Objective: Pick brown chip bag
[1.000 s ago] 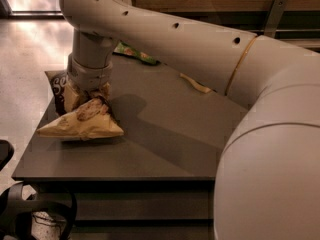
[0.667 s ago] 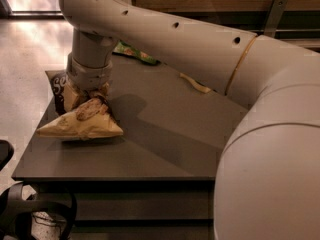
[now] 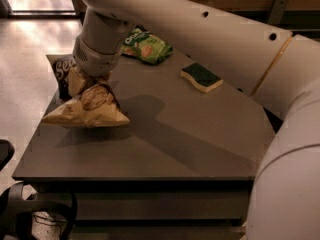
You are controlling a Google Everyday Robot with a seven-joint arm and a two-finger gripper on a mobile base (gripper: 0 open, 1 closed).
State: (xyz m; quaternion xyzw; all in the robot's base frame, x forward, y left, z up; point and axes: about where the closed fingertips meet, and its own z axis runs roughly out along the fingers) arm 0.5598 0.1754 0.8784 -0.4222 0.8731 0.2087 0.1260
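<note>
The brown chip bag [image 3: 86, 109] is a crinkly bag with a dark brown top with white lettering and a pale yellow bottom. It is at the table's left edge. My gripper [image 3: 89, 82] comes down from the white arm onto the bag's middle and is shut on it, bunching the foil. The bag hangs tilted from the gripper, its pale bottom just above the table with a shadow under it. The fingertips are mostly hidden by the wrist and the bag.
A green snack bag [image 3: 148, 46] lies at the back of the grey table [image 3: 190, 134]. A green and yellow sponge [image 3: 201, 77] lies at the back right. My white arm crosses the right side. Dark base parts [image 3: 30, 214] sit below the front left corner.
The arm has risen and the bag has come up with it, tilting off the table. The green snack bag and the sponge are now uncovered behind the arm.
</note>
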